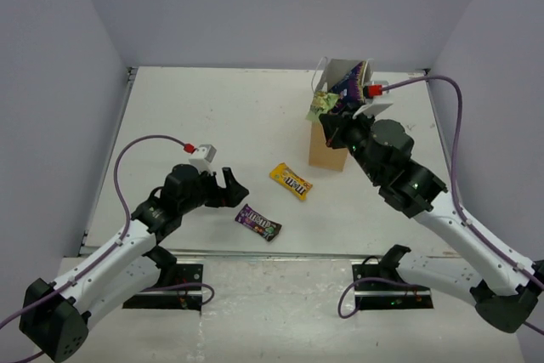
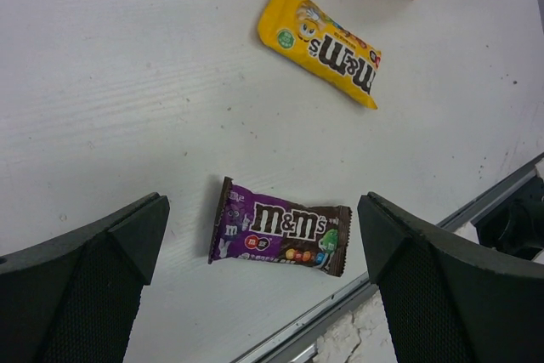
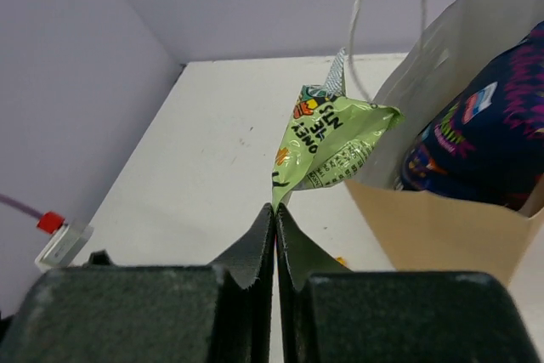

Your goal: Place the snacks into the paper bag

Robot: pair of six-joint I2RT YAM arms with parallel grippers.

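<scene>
Left pincer [image 1: 234, 186] of mine stands wide and holds nothing. It hangs over the dark purple candy bar [image 2: 280, 227], which lies flat on the desk [image 2: 119, 82] between my jaws. In my wrist view its long axis runs from 9 to 3 o'clock, jaw to jaw, so I think the wrist must turn before closing. My right pincer [image 3: 275, 210] is closed on a corner of the small green packet [image 3: 331, 146], at the rim of the paper bag [image 3: 442, 227].

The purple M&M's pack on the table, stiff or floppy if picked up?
Probably floppy: the purple M&M's pack lies flat with wrinkled, crimped ends. Its glossy film may slip when pinched. Flat, so unlikely to roll.
</scene>
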